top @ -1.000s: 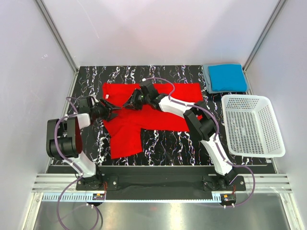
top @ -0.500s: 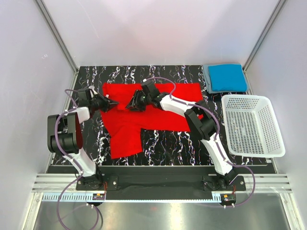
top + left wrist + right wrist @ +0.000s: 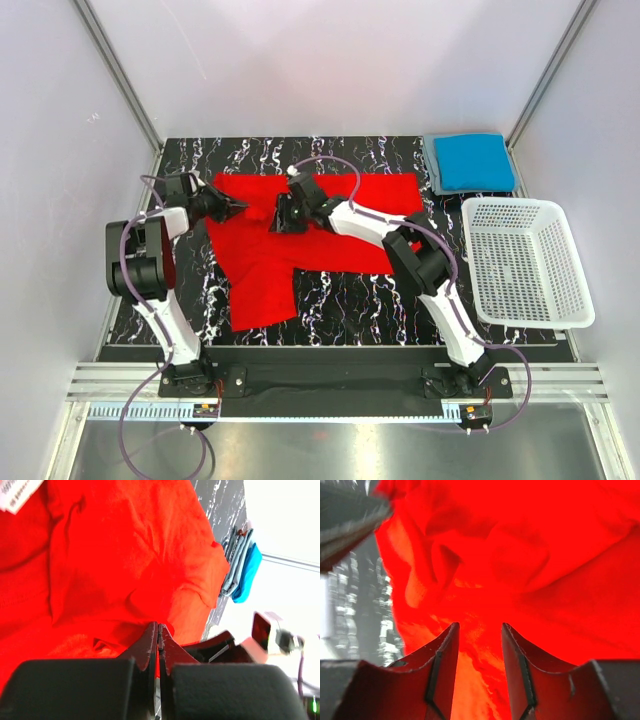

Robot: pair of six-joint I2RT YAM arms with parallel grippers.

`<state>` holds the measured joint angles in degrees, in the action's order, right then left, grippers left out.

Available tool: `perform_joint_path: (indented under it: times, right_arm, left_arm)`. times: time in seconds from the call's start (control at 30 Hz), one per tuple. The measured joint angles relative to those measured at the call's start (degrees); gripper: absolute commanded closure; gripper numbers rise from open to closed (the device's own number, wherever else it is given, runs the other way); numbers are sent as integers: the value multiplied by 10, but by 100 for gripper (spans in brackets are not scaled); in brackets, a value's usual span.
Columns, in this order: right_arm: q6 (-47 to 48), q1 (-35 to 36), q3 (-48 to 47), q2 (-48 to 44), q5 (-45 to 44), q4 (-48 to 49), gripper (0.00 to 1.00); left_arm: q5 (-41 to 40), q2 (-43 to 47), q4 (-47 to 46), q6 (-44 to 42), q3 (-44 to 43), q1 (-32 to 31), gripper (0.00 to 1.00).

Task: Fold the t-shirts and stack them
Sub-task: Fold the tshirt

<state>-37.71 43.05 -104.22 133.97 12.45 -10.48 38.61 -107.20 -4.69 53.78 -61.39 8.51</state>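
Observation:
A bright red t-shirt (image 3: 262, 285) (image 3: 125, 545) (image 3: 545, 555) lies spread on the black marbled table (image 3: 350, 300). My left gripper (image 3: 238, 207) (image 3: 158, 626) is at the shirt's back left edge, shut on a pinch of the red cloth. A little to its right, my right gripper (image 3: 278, 217) (image 3: 479, 626) stands open low over rumpled red cloth near the collar, holding nothing. A folded bright blue t-shirt (image 3: 472, 160) (image 3: 247, 572) rests on a folded grey-blue one (image 3: 430, 165) (image 3: 234, 562) at the back right corner.
A white mesh basket (image 3: 520, 205) stands at the right edge of the table, in front of the folded pile. Bare table shows in front of the red shirt and along the back. Pale walls close in both sides.
My left gripper has moved back to the shirt's left edge and shut on the cloth. My right gripper has opened wider and shifted slightly.

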Motion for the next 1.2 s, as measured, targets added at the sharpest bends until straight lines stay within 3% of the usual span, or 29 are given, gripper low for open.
perform_joint_path:
  times: [0.43, 0.93, 1.2]
  right_arm:
    - [146, 86, -90, 5, -154, -23, 54]
    - [187, 90, -158, 98, -225, -32, 55]
    - [202, 104, -204, 126, -248, -41, 55]
  left_arm:
    - [20, -78, 35, -12, -72, 1, 100]
    - [47, -142, 149, -89, -184, 24, 100]
    - [47, -149, 181, -109, -190, 24, 100]
